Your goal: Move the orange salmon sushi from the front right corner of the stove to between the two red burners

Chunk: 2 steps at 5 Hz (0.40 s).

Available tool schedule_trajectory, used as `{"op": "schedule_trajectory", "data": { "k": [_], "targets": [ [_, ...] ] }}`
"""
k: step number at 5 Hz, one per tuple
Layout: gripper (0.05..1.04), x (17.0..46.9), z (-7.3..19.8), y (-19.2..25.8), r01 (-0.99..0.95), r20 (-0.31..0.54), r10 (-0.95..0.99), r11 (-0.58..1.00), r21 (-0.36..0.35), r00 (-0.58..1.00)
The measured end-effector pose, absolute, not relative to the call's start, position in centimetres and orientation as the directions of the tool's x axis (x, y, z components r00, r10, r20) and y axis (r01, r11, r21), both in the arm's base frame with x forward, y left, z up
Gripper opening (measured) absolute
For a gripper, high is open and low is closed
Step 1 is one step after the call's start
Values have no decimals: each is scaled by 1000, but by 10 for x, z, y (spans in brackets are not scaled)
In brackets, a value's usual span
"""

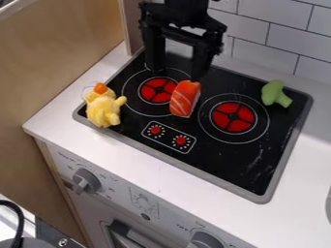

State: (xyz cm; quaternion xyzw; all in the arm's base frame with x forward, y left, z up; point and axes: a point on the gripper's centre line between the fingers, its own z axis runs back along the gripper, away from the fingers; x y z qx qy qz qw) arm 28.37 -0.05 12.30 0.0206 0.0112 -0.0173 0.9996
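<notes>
1. Camera view: a black gripper hangs over the far side of a black toy stovetop, jaws parted, with nothing between them.
2. Nearest the gripper, a salmon piece lies between the stovetop's two red burners; whether a jaw touches it, one cannot tell.
3. A yellow plush toy occupies the stovetop's left edge; green broccoli rests near its far right corner.

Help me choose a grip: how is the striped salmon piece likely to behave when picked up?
The salmon piece keeps a crisp, blocky outline, so it is probably fairly stiff. Its smooth-looking surface may slip in a loose grip. Its long, blocky shape seems unlikely to roll.
</notes>
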Motion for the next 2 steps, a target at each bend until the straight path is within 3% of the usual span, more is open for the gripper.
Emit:
{"op": "schedule_trajectory", "data": {
  "k": [2],
  "targets": [
    [999, 283, 138, 1, 46, -15, -46, 998, 29, 999]
  ]
}}
